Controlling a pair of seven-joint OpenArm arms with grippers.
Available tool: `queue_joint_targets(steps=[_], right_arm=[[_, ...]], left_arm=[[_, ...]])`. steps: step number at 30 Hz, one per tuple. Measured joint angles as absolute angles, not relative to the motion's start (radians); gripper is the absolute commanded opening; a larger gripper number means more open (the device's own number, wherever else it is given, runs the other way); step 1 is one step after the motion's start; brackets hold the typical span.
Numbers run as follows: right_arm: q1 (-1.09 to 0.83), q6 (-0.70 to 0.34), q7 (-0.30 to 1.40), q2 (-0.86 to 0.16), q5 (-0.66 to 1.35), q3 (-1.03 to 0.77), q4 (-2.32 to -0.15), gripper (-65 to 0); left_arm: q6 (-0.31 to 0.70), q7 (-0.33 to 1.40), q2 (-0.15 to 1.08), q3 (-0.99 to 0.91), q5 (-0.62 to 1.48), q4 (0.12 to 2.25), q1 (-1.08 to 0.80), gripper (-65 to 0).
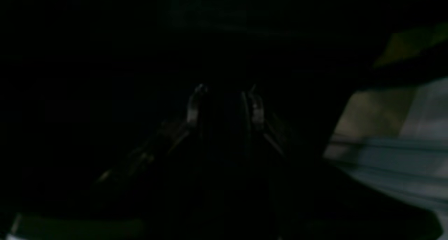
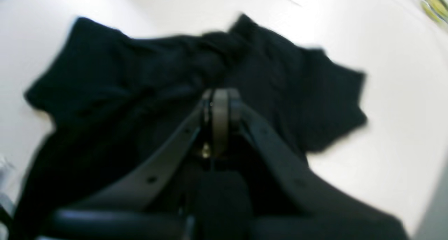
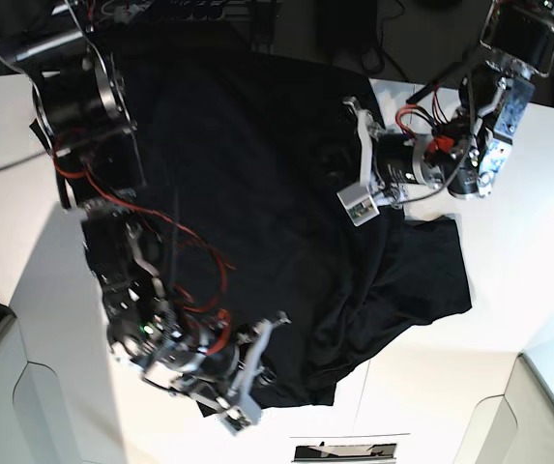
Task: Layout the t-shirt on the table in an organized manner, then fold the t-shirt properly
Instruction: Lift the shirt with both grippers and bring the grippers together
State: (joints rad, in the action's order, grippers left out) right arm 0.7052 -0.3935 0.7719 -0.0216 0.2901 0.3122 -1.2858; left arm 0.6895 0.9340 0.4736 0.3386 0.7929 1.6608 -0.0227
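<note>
The left gripper (image 1: 225, 100), jaws spread, sits over the t-shirt (image 3: 257, 193); the right gripper (image 2: 220, 103), jaws pressed together, could drag the cloth crooked.

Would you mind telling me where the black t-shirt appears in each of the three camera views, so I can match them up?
Left wrist: too dark to tell the t-shirt apart.
Right wrist: t-shirt crumpled across the middle and left, behind the shut right gripper.
Base: t-shirt spread over the centre, one part reaching the lower right.
Shared landmark: the white table, seen around the shirt in the right wrist and base views.
</note>
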Motion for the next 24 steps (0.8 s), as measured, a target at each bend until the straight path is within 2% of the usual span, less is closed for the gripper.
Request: queue_joint_targets(steps=[6, 11, 20, 24], right_arm=[[0.828, -0.39, 0.746, 0.063, 0.239, 0.392, -0.99, -65.0], [0.828, -0.393, 0.734, 0.112, 0.214, 0.4, -0.817, -65.0], [0.717, -0.387, 0.723, 0.086, 0.134, 0.398, -0.759, -65.0], [0.709, -0.389, 0.72, 0.074, 0.142, 0.398, -0.761, -65.0]], left_arm=[[0.69, 0.921, 0.374, 0.339, 0.758, 1.661, -0.127, -47.2], [0.69, 0.915, 0.338, 0.336, 0.736, 1.661, -0.149, -47.2], [0.69, 0.915, 0.338, 0.336, 0.725, 1.662, -0.149, -47.5], [0.694, 0.901, 0.347, 0.336, 0.676, 1.663, -0.147, -57.0]])
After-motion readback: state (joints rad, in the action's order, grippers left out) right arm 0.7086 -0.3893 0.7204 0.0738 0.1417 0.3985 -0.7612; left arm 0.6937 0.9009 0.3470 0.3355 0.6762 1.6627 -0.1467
